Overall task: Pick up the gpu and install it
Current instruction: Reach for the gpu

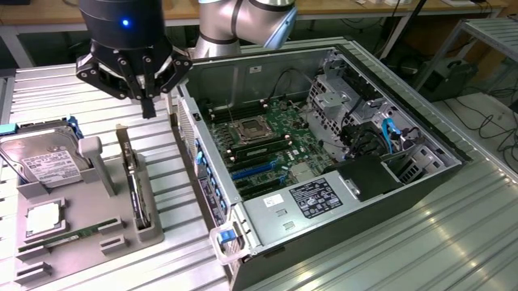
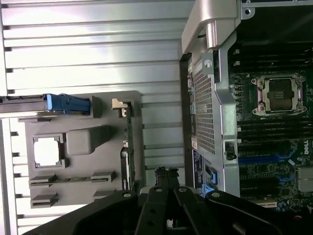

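Tool [image 1: 149, 113] hangs above the grey holder [image 1: 113, 245], its fingers drawn narrow, tips together, with nothing between them. Beneath it and a little aside, not touching, the gpu [image 1: 134, 182] stands on edge in the holder's slot; in the wrist view it shows edge-on [image 2: 128, 147], just ahead of the tool [image 2: 166, 174]. Farther from the tool in the same holder sit a hard drive [image 1: 42, 162] with a white label, a processor [image 1: 42, 219] and a narrow memory stick [image 1: 71, 236]. On the tool's other side, toward the exterior view's right, the open computer case [image 1: 267, 212] lies on the slatted metal surface [image 1: 421, 248], its motherboard [image 1: 279, 148] and bare processor socket [image 1: 247, 129] exposed.
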You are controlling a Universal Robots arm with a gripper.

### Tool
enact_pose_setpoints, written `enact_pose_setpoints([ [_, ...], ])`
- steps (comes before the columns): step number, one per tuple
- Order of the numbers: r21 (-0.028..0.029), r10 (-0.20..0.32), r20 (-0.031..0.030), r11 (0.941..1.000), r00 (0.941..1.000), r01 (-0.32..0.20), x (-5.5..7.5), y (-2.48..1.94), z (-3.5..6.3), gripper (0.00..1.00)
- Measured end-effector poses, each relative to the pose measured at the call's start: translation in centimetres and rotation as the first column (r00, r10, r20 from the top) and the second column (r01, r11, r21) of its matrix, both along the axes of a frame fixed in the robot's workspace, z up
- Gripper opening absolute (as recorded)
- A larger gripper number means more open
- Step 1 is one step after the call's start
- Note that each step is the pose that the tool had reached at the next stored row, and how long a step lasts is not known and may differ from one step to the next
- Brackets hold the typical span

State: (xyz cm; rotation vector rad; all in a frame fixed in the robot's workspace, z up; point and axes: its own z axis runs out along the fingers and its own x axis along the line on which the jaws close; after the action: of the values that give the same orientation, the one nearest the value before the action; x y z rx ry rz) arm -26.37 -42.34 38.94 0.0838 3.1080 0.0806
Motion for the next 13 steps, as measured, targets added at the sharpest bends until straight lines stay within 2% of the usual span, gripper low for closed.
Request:
enact_pose_setpoints([
  [13, 0.0000, 0.004, 0.0000, 1.0000, 1.0000, -0.004, -1.6, -0.10, -0.04, 0.11],
])
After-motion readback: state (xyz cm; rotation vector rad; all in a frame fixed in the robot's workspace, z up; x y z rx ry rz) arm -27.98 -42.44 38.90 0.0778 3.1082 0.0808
